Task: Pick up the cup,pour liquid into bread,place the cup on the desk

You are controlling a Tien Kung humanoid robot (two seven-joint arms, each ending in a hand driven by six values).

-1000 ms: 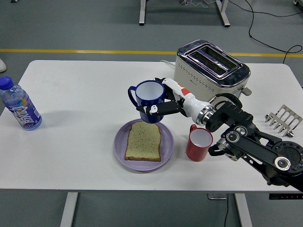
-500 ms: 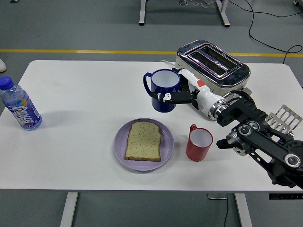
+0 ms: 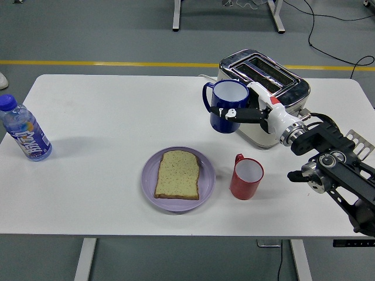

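Note:
A blue cup [image 3: 227, 106] with a white inside is held upright in my right hand [image 3: 249, 111], above the table and right in front of the toaster [image 3: 263, 93]. The fingers are wrapped around its right side and its handle points left. A slice of bread [image 3: 177, 174] lies on a purple plate [image 3: 149, 178] at the table's middle, below and left of the cup. My right arm [image 3: 328, 164] comes in from the right edge. My left arm is out of view.
A red cup [image 3: 246, 178] stands just right of the plate. A water bottle [image 3: 23, 135] lies at the left edge. A metal rack [image 3: 357, 145] sits at the right edge, partly behind my arm.
My right hand has carried the blue cup up and to the right, from over the plate's far edge to in front of the toaster. The cup has stayed upright.

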